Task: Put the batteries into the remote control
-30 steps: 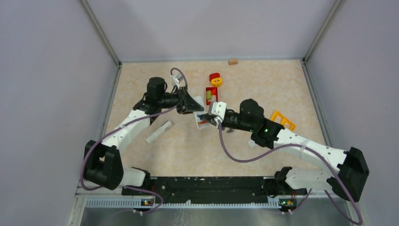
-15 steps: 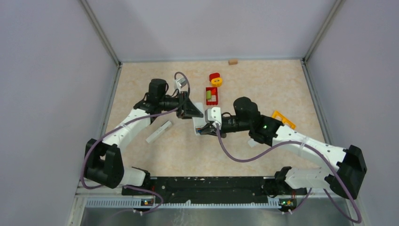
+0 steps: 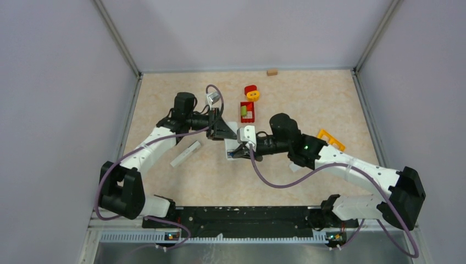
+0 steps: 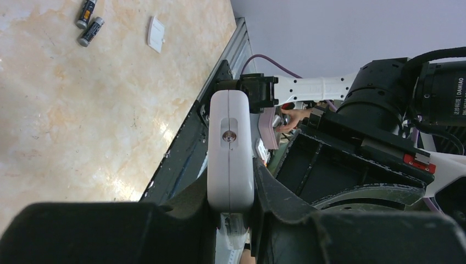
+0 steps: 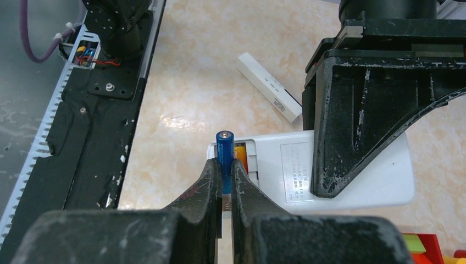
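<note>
Pale, marbled table (image 3: 308, 104) fills a grey-walled booth, with two robot arms reaching in from the near edge. At mid-table the left tool (image 3: 225, 130) is clamped on the front and back faces of a white remote control (image 5: 351, 170), bracing it back-side up with its battery compartment open at the near end. Something orange shows inside that compartment. The right tool (image 5: 222, 187) is pressed together on a blue battery (image 5: 224, 151), pinching its lower body so the capped end sticks out over the compartment. Two spare batteries (image 4: 88, 22) lie loose on the table, well to the right of the remote.

The battery looks light, rigid and smooth. Being round, it could swivel or slip in the pinch, so a grip across its middle seems safest. The remote is hard, light plastic and would likely slide if it were not held.

Compared with a second ago, the right arm has swung slightly left and nearer, carrying the battery to the remote's end. The left arm has barely shifted.
</note>
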Robot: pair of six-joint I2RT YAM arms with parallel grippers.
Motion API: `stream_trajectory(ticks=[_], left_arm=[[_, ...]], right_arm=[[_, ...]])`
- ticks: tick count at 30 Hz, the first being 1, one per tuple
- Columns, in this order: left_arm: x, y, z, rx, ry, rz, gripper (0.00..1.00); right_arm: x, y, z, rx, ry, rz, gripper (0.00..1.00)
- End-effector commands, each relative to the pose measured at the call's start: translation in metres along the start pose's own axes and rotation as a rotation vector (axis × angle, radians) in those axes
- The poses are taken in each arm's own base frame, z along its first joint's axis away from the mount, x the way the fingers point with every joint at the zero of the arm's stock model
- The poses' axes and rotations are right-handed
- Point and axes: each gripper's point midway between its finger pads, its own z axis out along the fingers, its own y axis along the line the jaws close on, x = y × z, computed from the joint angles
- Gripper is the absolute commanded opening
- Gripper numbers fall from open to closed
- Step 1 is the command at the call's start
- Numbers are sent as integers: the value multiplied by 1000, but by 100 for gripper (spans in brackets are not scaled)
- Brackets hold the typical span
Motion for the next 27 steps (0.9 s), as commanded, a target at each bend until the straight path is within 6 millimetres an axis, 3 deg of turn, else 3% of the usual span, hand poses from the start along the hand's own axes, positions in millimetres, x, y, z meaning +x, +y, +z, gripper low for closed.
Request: stream_trajectory(ticks=[1, 15, 21, 27], left_arm=[[-5, -18, -4, 51, 4, 82, 0], [-9, -19, -3, 59, -8, 51, 0], [-8, -18, -3, 58, -4, 54, 0], [-9, -15, -1, 54, -2, 49, 0]], right_arm=[[-29, -6, 3, 1, -79, -73, 0], [-14, 0, 6, -29, -45, -63, 4], [-10, -2, 5, -15, -17, -58, 17], [-11, -4, 1, -9, 12, -54, 23]])
